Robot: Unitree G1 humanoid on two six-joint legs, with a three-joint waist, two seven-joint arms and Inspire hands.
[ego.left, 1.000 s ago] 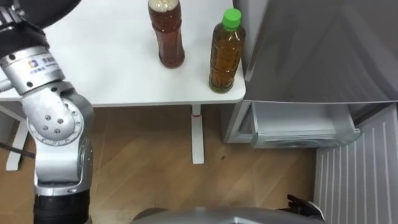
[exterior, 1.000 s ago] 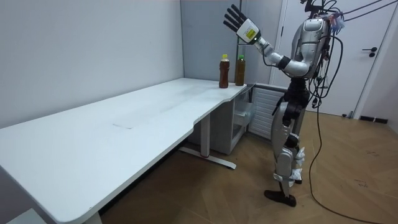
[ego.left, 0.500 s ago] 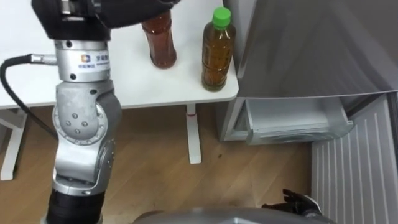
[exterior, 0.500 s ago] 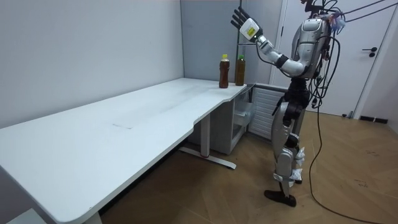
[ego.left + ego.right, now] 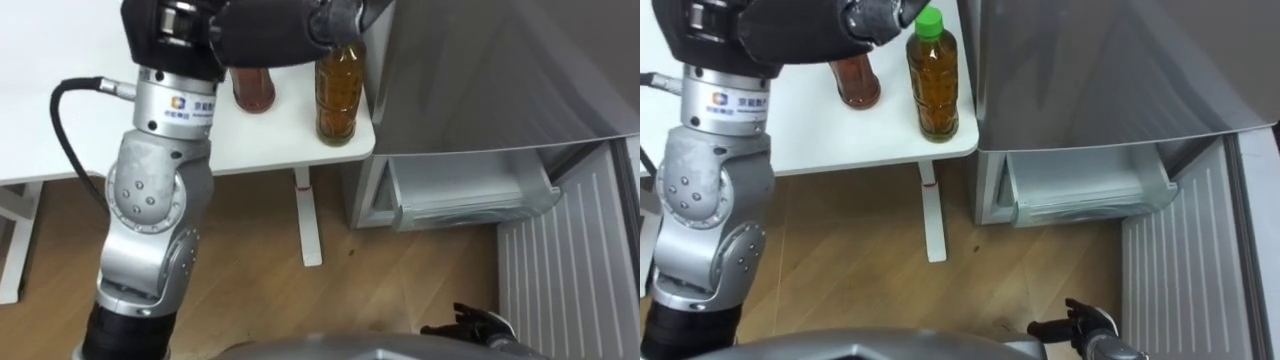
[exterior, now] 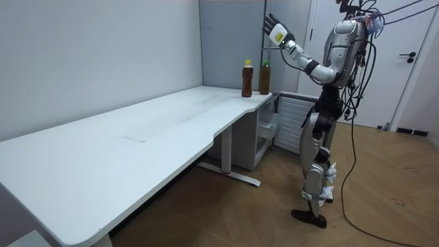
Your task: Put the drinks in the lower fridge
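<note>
Left robot hand (image 6: 276,31) swung nearer bottles (image 5: 337,95), fingers (image 6: 269,20) spread.

Below the left hand (image 5: 270,20): two bottles upright near the tabletop (image 5: 60,70) corner, the red-brown bottle (image 5: 856,82) and the green-capped bottle (image 5: 933,80), close together with a narrow gap between. Just right of the hand, blocked by the grey fridge wall (image 5: 480,70). Left of the hand, bare white tabletop, free for passing. Far below and to the right, an open lower fridge compartment (image 5: 470,190) with a white bin jutting forward, flanked by a ribbed panel (image 5: 570,270); open wood floor (image 5: 260,250) before it.
</note>
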